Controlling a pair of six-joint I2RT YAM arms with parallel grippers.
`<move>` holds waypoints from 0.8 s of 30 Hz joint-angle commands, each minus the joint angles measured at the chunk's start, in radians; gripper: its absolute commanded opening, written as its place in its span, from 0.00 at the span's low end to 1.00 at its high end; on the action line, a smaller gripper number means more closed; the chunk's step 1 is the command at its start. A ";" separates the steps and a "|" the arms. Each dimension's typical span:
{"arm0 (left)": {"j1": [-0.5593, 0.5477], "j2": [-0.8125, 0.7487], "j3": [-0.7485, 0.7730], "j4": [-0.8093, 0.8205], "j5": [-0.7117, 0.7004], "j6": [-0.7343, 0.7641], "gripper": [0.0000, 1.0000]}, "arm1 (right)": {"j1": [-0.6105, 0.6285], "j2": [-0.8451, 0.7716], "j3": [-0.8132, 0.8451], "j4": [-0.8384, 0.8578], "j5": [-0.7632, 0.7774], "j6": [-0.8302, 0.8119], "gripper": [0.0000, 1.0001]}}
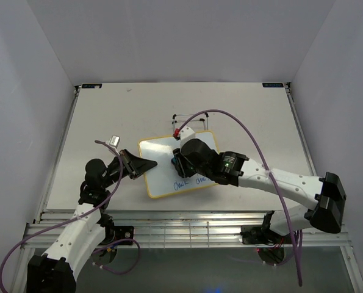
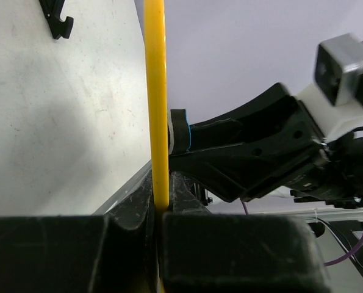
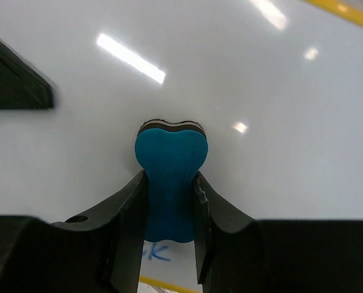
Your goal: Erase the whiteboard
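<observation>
The left gripper (image 2: 161, 204) is pinching the board (image 1: 163, 174) by its left edge, steadying it mid-desk (image 1: 108, 110). The right gripper (image 3: 171, 201) is clamping the eraser (image 3: 171, 155) and pressing it onto the board. Wiping seems to be going on, and the next move is calling for a sweep toward the writing (image 1: 190, 182) along the board's near edge.

We count one whiteboard (image 1: 163, 160) in the middle of the table (image 1: 242, 116), one blue eraser (image 3: 171, 177), one black wire stand (image 1: 187, 117) at its far edge, two blue handwritten words (image 1: 181, 185) along its near edge, and two grippers, the left gripper (image 1: 152, 164) and the right gripper (image 1: 176, 160).
</observation>
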 commanded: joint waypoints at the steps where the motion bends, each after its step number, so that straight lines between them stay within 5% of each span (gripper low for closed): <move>1: -0.010 -0.070 0.041 0.253 0.012 -0.118 0.00 | -0.011 -0.067 -0.184 -0.149 0.023 0.085 0.08; 8: -0.010 -0.068 -0.006 0.255 -0.049 -0.159 0.00 | 0.188 -0.032 -0.228 0.087 -0.038 0.131 0.08; 16: -0.010 -0.068 -0.025 0.253 -0.068 -0.178 0.00 | 0.269 0.103 -0.132 0.093 -0.009 0.162 0.08; 20: -0.010 -0.062 -0.020 0.253 -0.055 -0.175 0.00 | 0.198 0.016 -0.276 0.086 0.002 0.187 0.08; 24: -0.010 -0.068 -0.013 0.253 -0.046 -0.173 0.00 | -0.024 -0.131 -0.431 0.084 -0.031 0.142 0.08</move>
